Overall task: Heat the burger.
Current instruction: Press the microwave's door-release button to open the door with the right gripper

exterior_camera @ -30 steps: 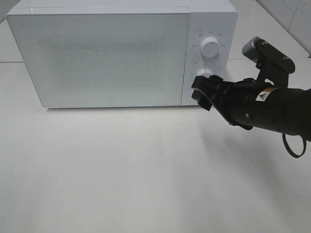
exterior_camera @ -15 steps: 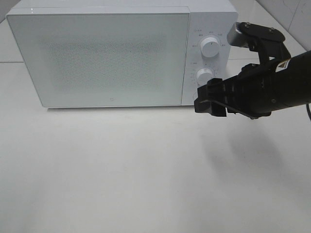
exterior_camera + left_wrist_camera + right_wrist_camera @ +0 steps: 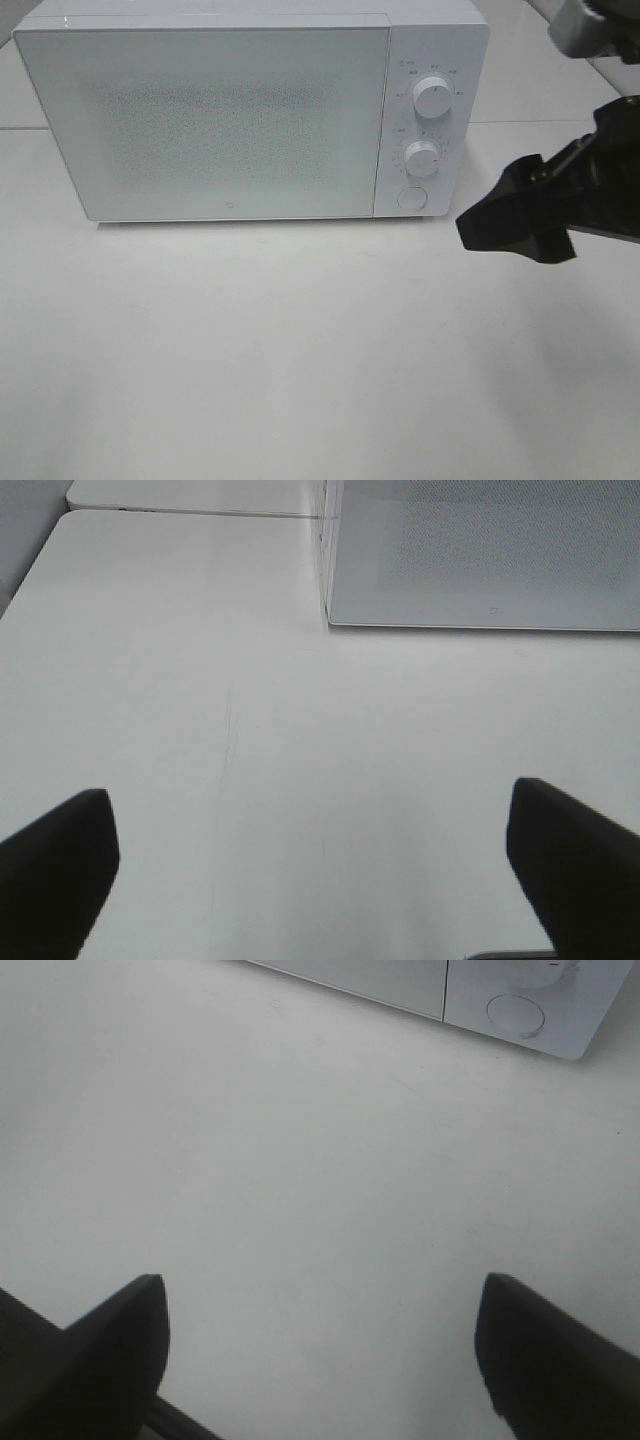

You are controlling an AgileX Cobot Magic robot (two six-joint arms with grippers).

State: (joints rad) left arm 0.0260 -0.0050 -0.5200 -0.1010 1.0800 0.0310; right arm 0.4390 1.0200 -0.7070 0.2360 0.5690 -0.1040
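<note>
Right arm (image 3: 612, 190): matte black throughout, with a bulky, faceted casing of hard angular edges. The surface is too dark to read any detail.

Part above it: dark grey to black, rounded. It is blurred and cut by the frame edge.

Right hand (image 3: 320, 1305): the right-hand fingers (image 3: 100, 1355) are a black pair of broad, blunt wedges with flat inner faces, slanted top edges and a dull finish.

Left hand (image 3: 312, 820): same make. The left-hand fingers (image 3: 575, 865) are black and thick, with squared tips and soft-focus outlines.
</note>
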